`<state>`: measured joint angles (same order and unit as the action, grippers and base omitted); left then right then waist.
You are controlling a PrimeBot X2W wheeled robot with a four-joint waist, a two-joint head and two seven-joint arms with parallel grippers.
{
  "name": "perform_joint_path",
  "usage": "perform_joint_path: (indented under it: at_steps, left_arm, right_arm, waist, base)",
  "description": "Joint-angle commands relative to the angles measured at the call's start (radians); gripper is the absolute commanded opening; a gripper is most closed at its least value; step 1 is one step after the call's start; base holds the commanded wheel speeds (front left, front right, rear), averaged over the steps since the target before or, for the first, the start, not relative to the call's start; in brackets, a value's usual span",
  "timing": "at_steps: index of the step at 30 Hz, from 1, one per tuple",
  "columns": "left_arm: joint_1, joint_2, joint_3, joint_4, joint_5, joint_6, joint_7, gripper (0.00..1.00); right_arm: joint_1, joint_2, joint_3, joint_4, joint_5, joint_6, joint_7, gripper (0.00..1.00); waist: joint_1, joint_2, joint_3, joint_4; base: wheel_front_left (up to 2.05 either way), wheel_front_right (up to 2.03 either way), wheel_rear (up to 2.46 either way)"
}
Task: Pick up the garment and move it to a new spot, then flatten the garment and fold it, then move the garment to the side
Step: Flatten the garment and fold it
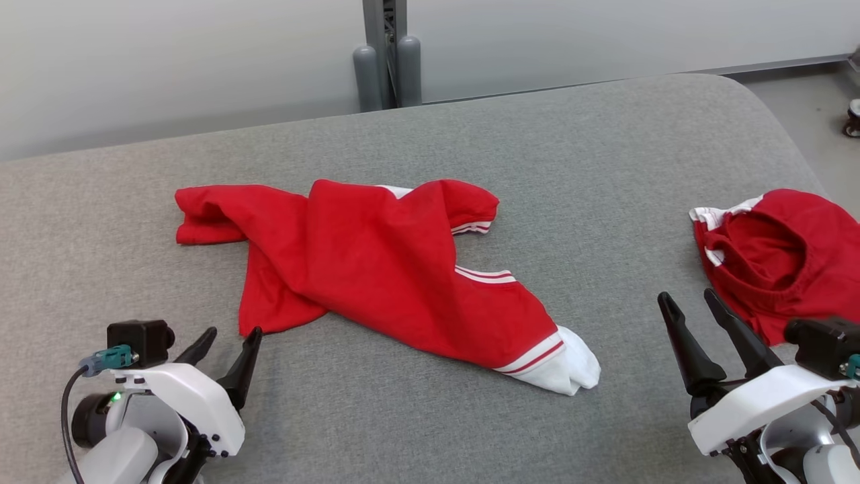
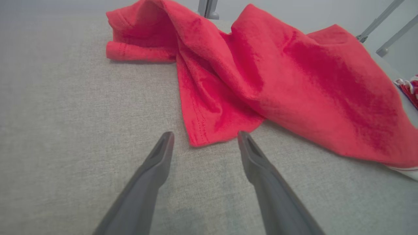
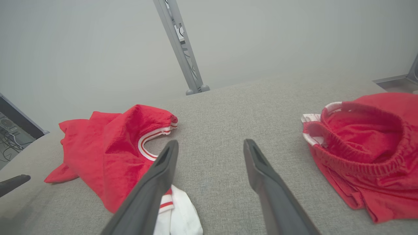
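No text, label, brand, number or sign can be read anywhere, neither on the red garment [image 1: 376, 269] at the middle of the grey table [image 1: 605, 168] nor on the other red garment [image 1: 786, 262] at its right edge.

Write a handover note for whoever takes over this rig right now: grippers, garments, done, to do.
Left gripper: open, empty, fingertips at the near hem corner of the red jersey top with white striped cuffs.
Right gripper: open, empty, beside the red elastic-waist shorts.
Top lies crumpled mid-way on the grey fabric table; shorts bunched at its right edge.
Done: no flattening or fold visible.
To do: grasp, flatten, fold, move aside.
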<state>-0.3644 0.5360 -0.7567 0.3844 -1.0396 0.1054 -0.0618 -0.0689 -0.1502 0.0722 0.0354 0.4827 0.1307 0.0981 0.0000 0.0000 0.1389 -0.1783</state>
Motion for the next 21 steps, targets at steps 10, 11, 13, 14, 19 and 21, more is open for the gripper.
perform_joint_path:
  at_steps: [10, 11, 13, 14, 19, 21]
  left_arm:
    - [-0.018, -0.058, 0.054, 0.157, -0.081, -0.027, -0.018, 1.00]
    - [-0.022, -0.065, 0.057, 0.174, -0.085, -0.032, -0.020, 1.00]
    - [-0.035, -0.078, 0.057, 0.207, -0.087, -0.043, -0.025, 1.00]
    - [-0.042, -0.086, 0.061, 0.223, -0.092, -0.047, -0.029, 1.00]
    - [-0.067, -0.124, 0.067, 0.298, -0.109, -0.075, -0.040, 0.37]
    - [-0.072, -0.141, 0.069, 0.317, -0.116, -0.095, -0.045, 0.00]
  right_arm:
    - [0.000, -0.017, 0.001, -0.021, -0.009, 0.000, 0.017, 1.00]
    - [-0.001, -0.017, 0.001, -0.023, -0.009, 0.000, 0.018, 1.00]
    - [-0.002, -0.019, -0.001, -0.026, -0.009, 0.000, 0.022, 1.00]
    - [-0.003, -0.018, -0.001, -0.028, -0.009, 0.000, 0.023, 1.00]
    - [-0.003, -0.017, -0.003, -0.033, -0.009, 0.000, 0.023, 1.00]
    - [-0.003, -0.016, -0.005, -0.033, -0.010, 0.000, 0.023, 1.00]
  waist:
    - [0.0000, 0.0000, 0.018, -0.062]
    - [0.0000, 0.0000, 0.020, -0.067]
    - [0.0000, 0.0000, 0.025, -0.077]
    - [0.0000, 0.0000, 0.027, -0.081]
    - [0.0000, 0.0000, 0.034, -0.093]
    - [0.0000, 0.0000, 0.035, -0.094]
  base:
    - [0.00, 0.00, 0.00]
    - [0.00, 0.00, 0.00]
    - [0.00, 0.00, 0.00]
    - [0.00, 0.00, 0.00]
    - [0.00, 0.00, 0.00]
    - [0.00, 0.00, 0.00]
